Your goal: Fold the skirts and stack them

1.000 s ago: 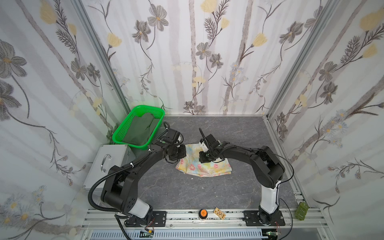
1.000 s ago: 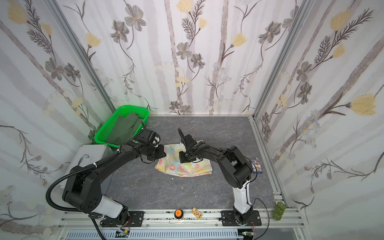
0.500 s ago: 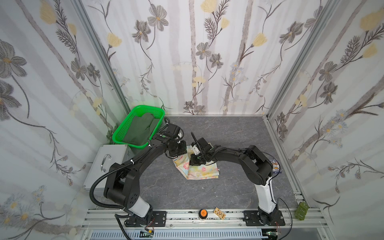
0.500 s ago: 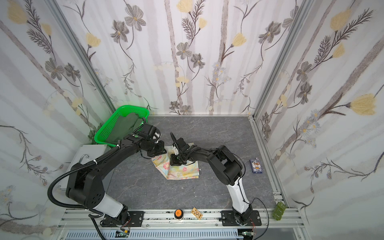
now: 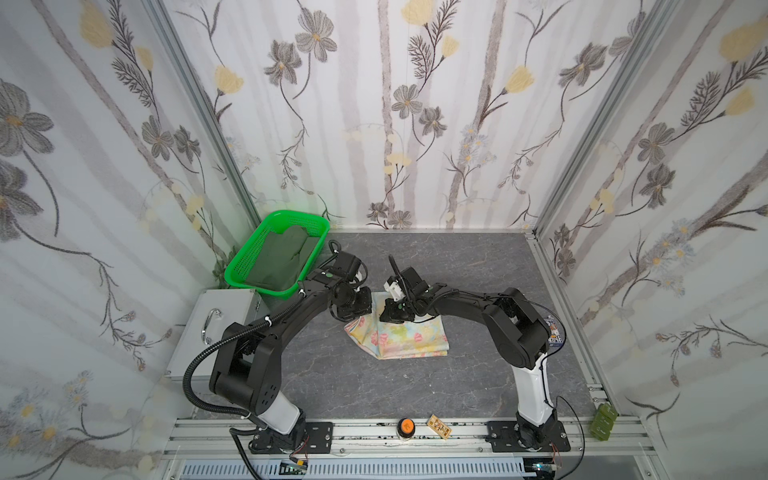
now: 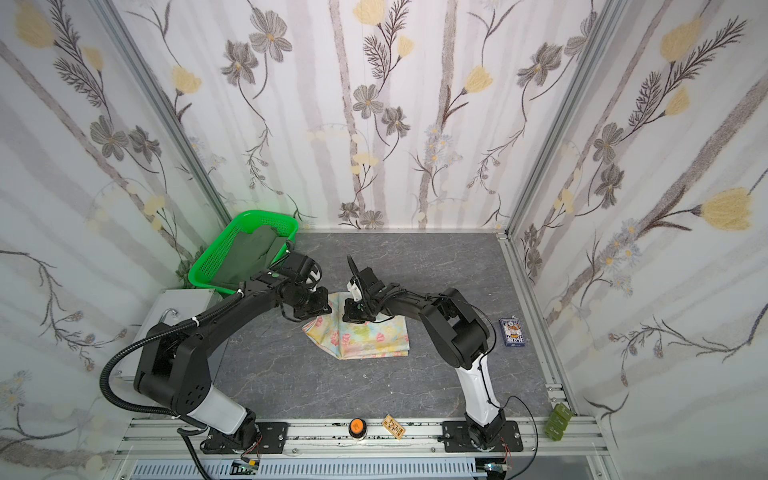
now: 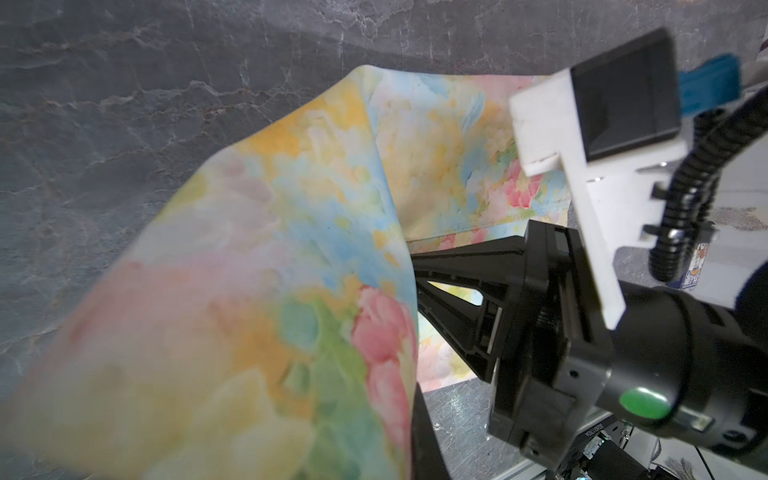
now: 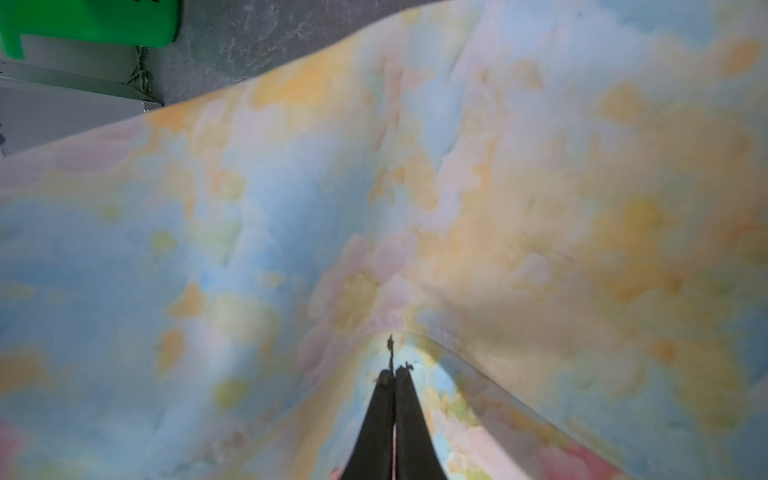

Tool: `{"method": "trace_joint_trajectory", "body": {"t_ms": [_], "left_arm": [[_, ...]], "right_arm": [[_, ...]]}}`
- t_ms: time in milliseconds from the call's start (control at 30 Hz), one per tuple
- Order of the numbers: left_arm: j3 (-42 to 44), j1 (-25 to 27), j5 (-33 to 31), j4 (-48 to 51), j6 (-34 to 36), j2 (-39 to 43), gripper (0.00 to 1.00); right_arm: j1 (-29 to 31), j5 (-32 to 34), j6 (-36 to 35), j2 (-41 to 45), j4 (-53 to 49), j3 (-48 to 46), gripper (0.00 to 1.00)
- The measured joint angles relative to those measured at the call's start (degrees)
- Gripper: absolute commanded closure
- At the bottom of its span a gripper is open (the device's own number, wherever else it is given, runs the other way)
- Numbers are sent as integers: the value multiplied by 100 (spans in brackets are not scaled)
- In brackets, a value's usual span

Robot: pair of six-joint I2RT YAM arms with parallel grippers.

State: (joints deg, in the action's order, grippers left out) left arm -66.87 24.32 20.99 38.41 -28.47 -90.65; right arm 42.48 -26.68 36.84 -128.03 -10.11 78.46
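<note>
**Both grippers clamped on the floral skirt (image 5: pixel 405 338)**

The floral skirt lies partly folded near the middle of the tabletop (image 5: pixel 478 266), with its far edge raised. The left gripper (image 5: pixel 352 318) is clenched on the far left corner of the cloth; the right gripper (image 8: pixel 394 374) is pinched tight on the hem just beside it, with cloth draped around its tips. The olive skirt (image 5: pixel 282 259) lies in the green basket (image 5: pixel 249 286) at the far left corner, well apart from both.

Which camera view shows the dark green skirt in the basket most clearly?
The top views: both show the olive skirt lying in the green basket. The right wrist view shows only a corner of the green basket; the left wrist view shows neither.
</note>
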Motion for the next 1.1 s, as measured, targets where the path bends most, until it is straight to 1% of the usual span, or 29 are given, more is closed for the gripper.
{"method": "trace_joint_trajectory", "body": {"t_ms": [200,500,733,867,1000,1100], "left_arm": [[79,0,-2,37,17,0,100],[173,-7,-254,302,76,-168,100],[-286,-4,-649,741,249,-212,100],[-444,-4,-944,999,299,-267,100],[-490,-4,-1178,1134,328,-323,100],[-490,-4,-1362,1207,413,-326,100]], "right_arm": [[116,-57,61,-365,39,313,95],[131,79,92,-160,44,332,93],[208,96,186,-721,37,758,93],[256,55,214,-881,63,918,95],[216,0,214,-723,214,656,94],[22,-11,214,-166,162,111,93]]}}
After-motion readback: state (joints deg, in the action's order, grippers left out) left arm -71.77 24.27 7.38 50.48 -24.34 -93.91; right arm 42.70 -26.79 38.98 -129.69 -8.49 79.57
